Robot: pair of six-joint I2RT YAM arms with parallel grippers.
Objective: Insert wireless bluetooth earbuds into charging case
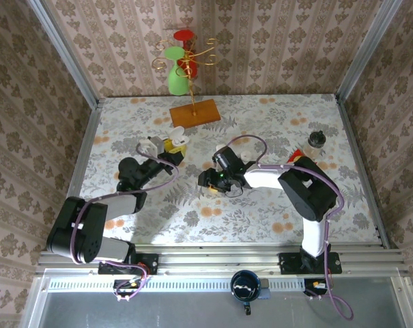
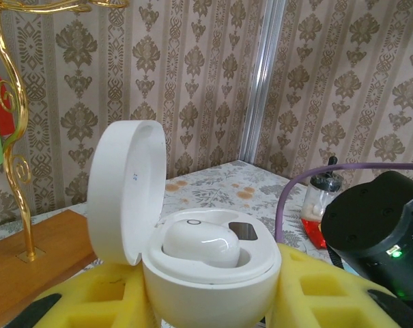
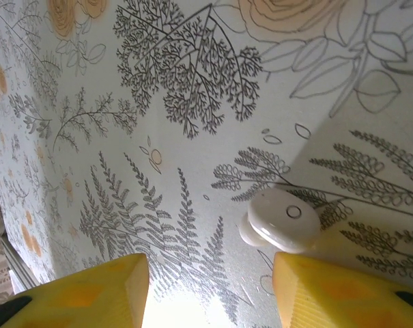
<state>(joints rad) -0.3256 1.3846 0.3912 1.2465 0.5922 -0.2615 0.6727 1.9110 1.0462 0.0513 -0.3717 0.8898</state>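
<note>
Half done — left gripper (image 1: 171, 149) clamps open charging case (image 2: 206, 277), one earbud (image 2: 201, 244) seated. Second earbud (image 3: 282, 219) on table (image 3: 124, 102) under right gripper (image 3: 209, 301) — partly open, empty, pickup left.

We see the table (image 1: 274, 130) bright and evenly lit from above, its shadows soft-edged. At the right wrist, a blown-out white patch glares between the blurred yellow pads (image 3: 83, 294) of the right tool (image 3: 209, 290), and grey shadow lies around the earbud (image 3: 282, 220). The charging case (image 2: 206, 280) carries a soft sheen.
</note>
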